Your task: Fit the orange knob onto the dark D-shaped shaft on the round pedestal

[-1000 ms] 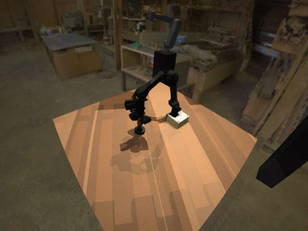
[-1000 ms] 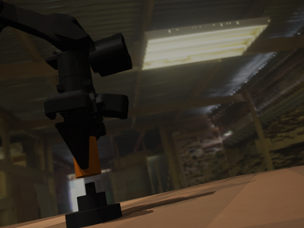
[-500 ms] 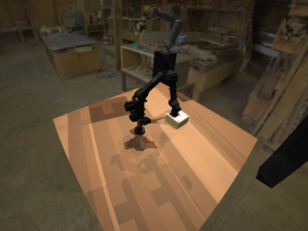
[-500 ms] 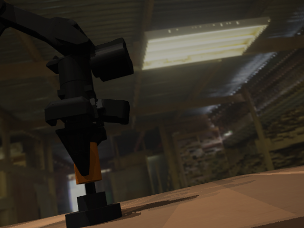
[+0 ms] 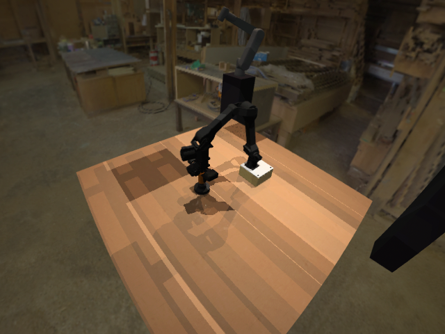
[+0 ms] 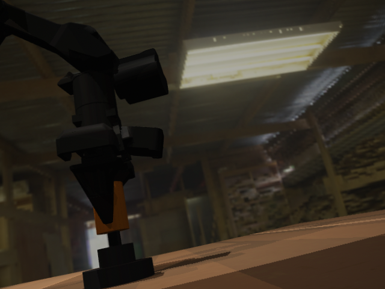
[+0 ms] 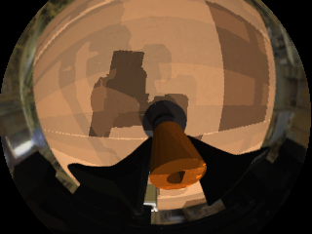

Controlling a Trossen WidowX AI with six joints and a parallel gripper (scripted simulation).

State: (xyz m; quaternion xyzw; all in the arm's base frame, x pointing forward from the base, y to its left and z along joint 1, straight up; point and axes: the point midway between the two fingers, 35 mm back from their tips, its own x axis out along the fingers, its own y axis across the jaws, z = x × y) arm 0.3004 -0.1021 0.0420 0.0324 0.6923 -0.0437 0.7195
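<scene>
The orange knob point(image 5: 200, 178) point(image 6: 121, 208) point(image 7: 172, 146) is upright between the fingers of my gripper point(image 6: 112, 214) point(image 7: 170, 139), which is shut on it. Its lower end is right at the top of the dark shaft point(image 6: 114, 239). Most of the shaft still shows below the knob in the exterior view; I cannot tell whether its tip is inside the hole. The round black pedestal point(image 5: 201, 189) point(image 6: 116, 256) point(image 7: 180, 116) stands on the table under the knob, with a gap between them. The shaft's flat side is not visible.
The arm's base stands on a white-topped block point(image 5: 265, 167) behind and right of the pedestal in the top view. A dark box point(image 5: 237, 90) with a grey jointed arm point(image 5: 251, 48) stands beyond the table's back edge. A dark bar point(image 5: 409, 237) juts in at the right.
</scene>
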